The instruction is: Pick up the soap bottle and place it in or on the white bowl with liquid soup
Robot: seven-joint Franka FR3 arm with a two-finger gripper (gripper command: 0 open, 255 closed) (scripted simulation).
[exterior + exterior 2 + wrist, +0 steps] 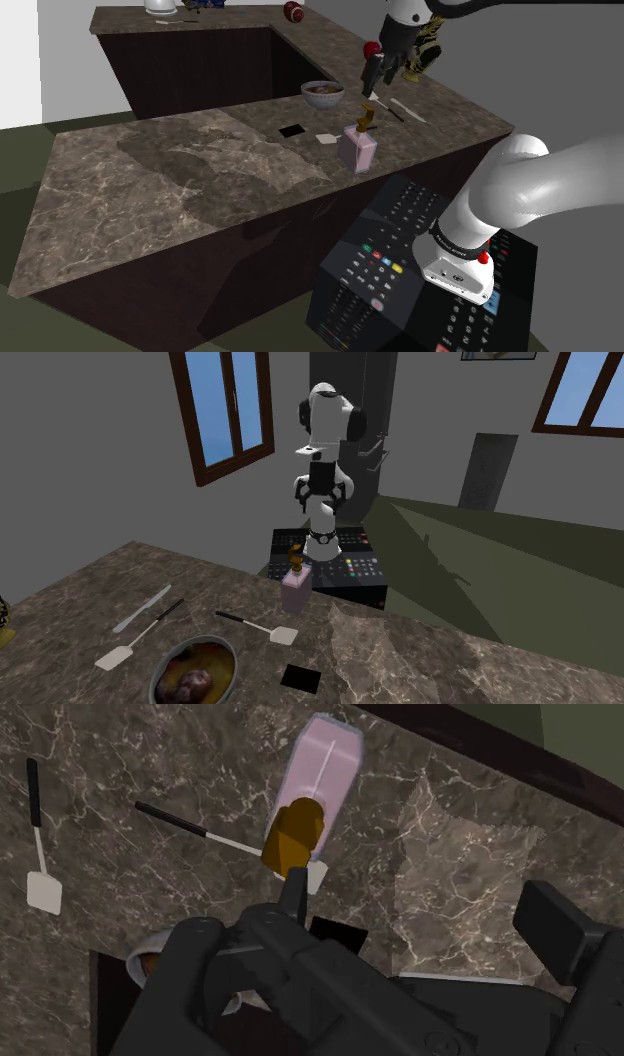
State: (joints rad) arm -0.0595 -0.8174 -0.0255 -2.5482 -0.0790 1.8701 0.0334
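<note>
The soap bottle (358,150) stands upright on the marble counter (180,180), just right of centre in the shoulder view and close to the counter edge nearest the stand (385,265). Its long axis is vertical, with the pale pink, flat-sided body below and the amber pump (365,120) at the top. I cannot tell which way the nozzle faces. In the wrist view the bottle is seen almost end-on, the pump nearest the camera and the pink body running away from it.

The white bowl (322,100) holds something dark reddish-brown. It sits up and to the left of the bottle in the shoulder view, with bare counter, a small white square (327,138) and a black square (291,131) between them.

The arm rises from the lower right of the shoulder view, bends out of frame at the right edge and comes back down. The gripper (379,76) hangs in the upper right of the frame, pointing down at the counter — above the bottle and clear of it. In the wrist view its black fingers (558,932) stand wide apart with nothing between them, so the gripper is released and grips nothing.

Two white-headed spatulas (258,625) and a knife (141,608) lie on the counter in the lower left of the second exterior view — none of them touches the bottle.
</note>
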